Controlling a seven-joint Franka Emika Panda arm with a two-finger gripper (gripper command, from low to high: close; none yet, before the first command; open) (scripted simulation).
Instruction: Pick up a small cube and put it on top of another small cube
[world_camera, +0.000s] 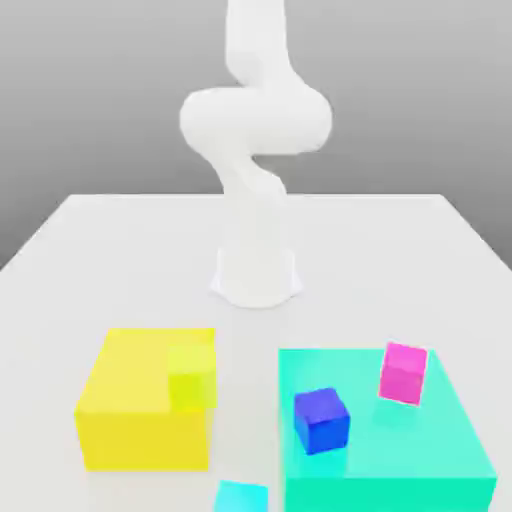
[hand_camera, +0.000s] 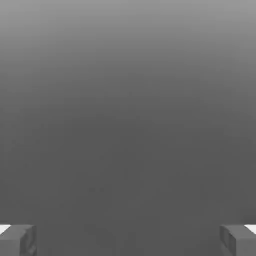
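Several small cubes show in the exterior view. A blue cube and a magenta cube rest on a big teal block. A yellow-green cube sits on a big yellow block. A cyan cube lies on the table at the front edge, between the two blocks. In the hand view my gripper is open, its grey fingertips far apart with nothing between them, facing plain grey background.
The white arm rises from its base at the middle of the white table and leaves the picture at the top. The two big blocks stand side by side in front of the base.
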